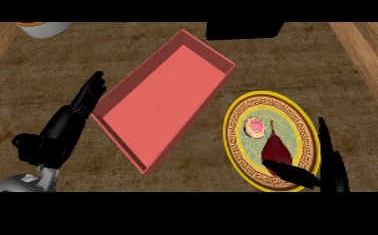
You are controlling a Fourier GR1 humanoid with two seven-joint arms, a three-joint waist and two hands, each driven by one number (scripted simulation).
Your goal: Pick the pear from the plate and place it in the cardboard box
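- On the yellow-rimmed plate (238, 110) at the right of the counter lies the pear (276, 148), dark red, its narrow stem end pointing up and away from the robot and its broad end toward the near edge; its long axis runs roughly from far to near, leaning slightly to the right as it comes closer
- The right hand (330, 171) is at the plate's near-right rim, its thumb (292, 172) reaching in across the pear's broad end and its long fingers standing up just to the pear's right; the hand is spread wide with the fruit between thumb and fingers, and I see no closure round it yet
- So the pear lies just left of and slightly beyond that hand, touching or nearly touching the thumb; I cannot tell which
- A small round pink-topped item (255, 127) sits on the same plate, just beside the pear's upper left
- The red box (164, 100) lies well to the left of the plate, long and slanted, its inside bare
- The left hand (65, 124) rests open at the box's left wall, fingers up; the right hand is plainly the nearer to the fruit
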